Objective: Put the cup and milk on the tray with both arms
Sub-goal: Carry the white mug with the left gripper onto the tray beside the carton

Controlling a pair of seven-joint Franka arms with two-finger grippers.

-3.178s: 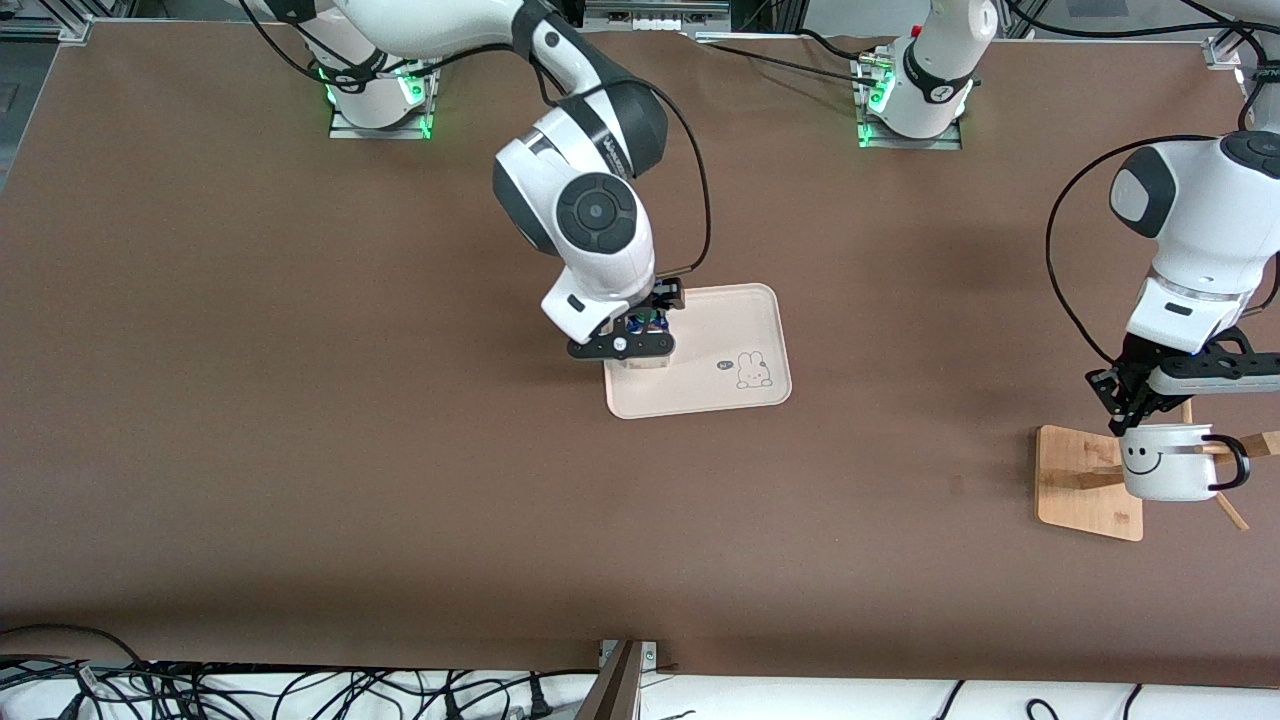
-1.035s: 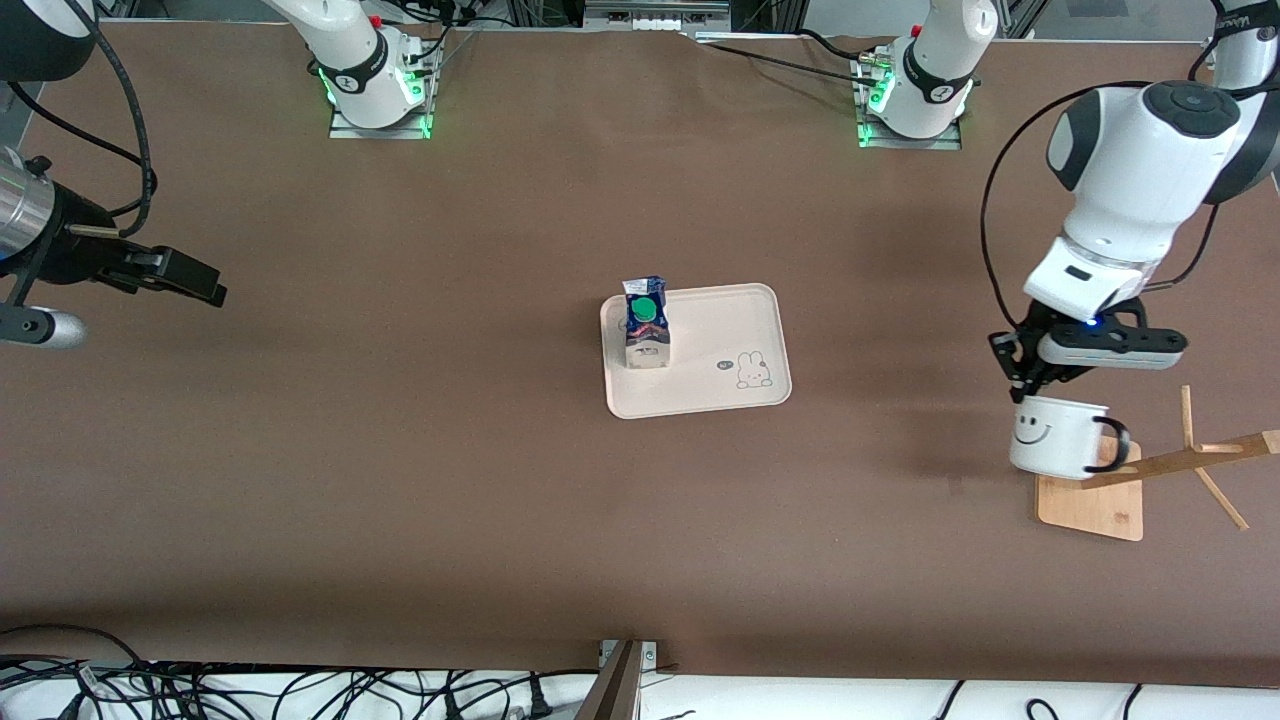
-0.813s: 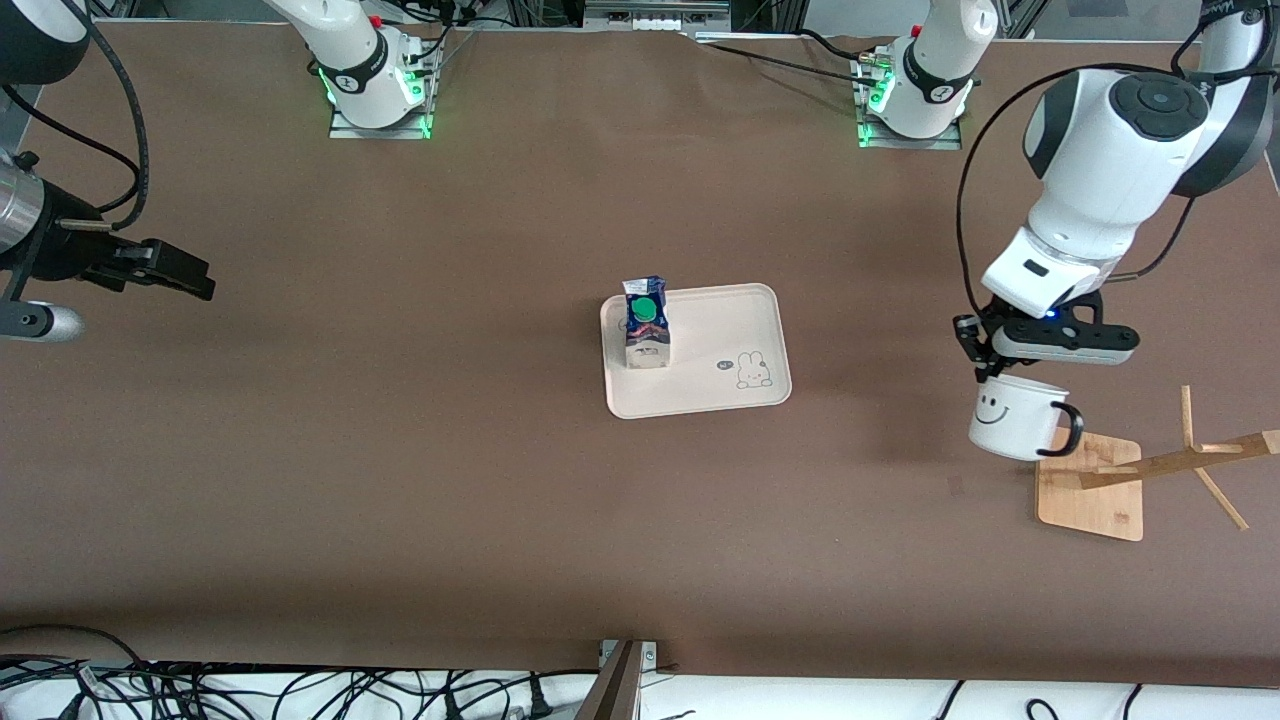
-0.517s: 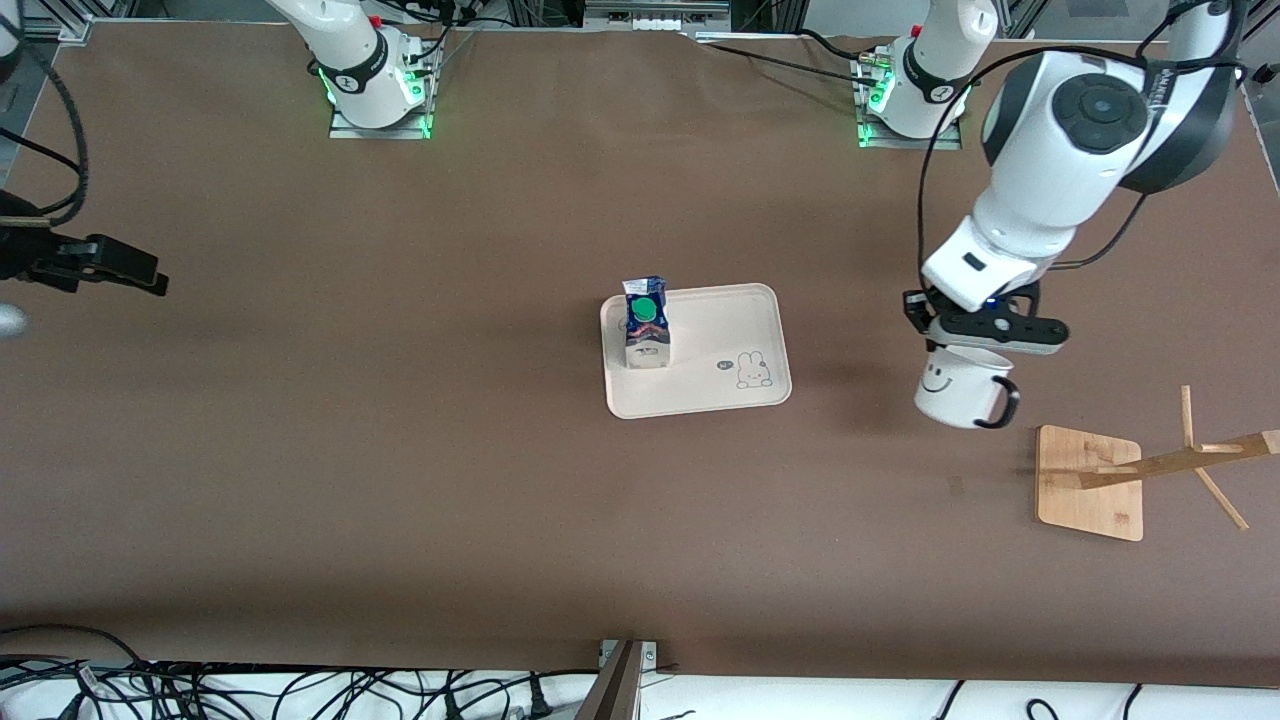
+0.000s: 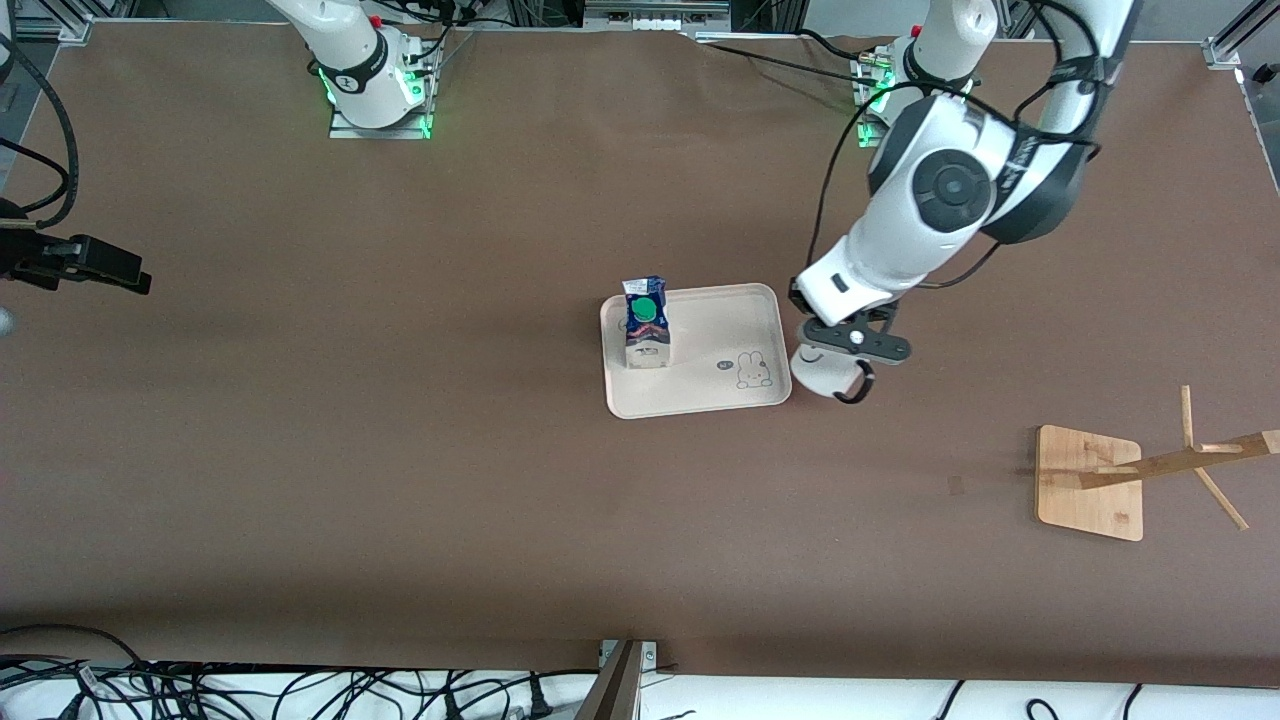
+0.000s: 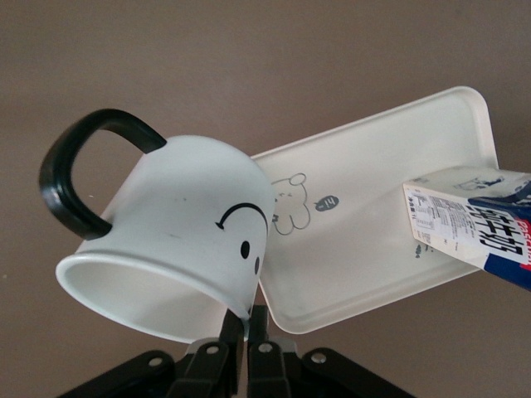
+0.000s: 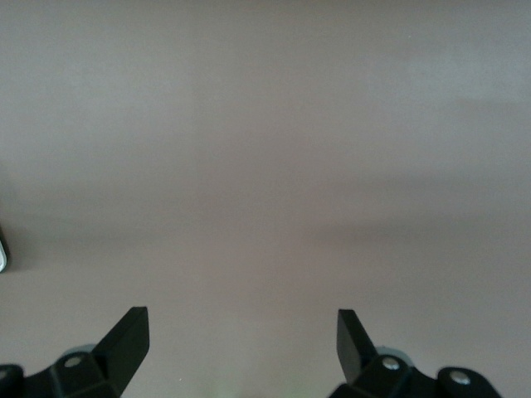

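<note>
At the middle of the front view we see the tray (image 5: 722, 355), a pale cream-pink rectangle with a small bunny drawing, lying flat on the brown table (image 5: 400, 480). On its end toward the right arm stands the milk (image 5: 645, 325), a dark-blue and white carton with a round green cap, upright and free of any grip.

Just past the tray's other end, at centre-right of the frame, we find the left gripper (image 5: 852, 345) up in the air over the table beside the tray's edge. Its fingers are pinched tight on the rim of the cup (image 5: 822, 372), a white mug with a black handle. In the left wrist view the two fingers (image 6: 234, 348) clamp the wall of the cup (image 6: 178, 249) at the lower centre of the frame, the mug hanging tilted, its smiley face showing and its handle at the upper left. The tray (image 6: 373, 224) and the milk (image 6: 473, 228) appear past it, toward the right of that frame.

At the left edge of the front view, the right gripper (image 5: 85, 262) waits over the table, well apart from the tray. Its own wrist view shows its fingers (image 7: 129, 336) spread wide with nothing between them, bare table below.

In the lower right of the front view stands a wooden mug rack (image 5: 1095, 480), with nothing on it.
</note>
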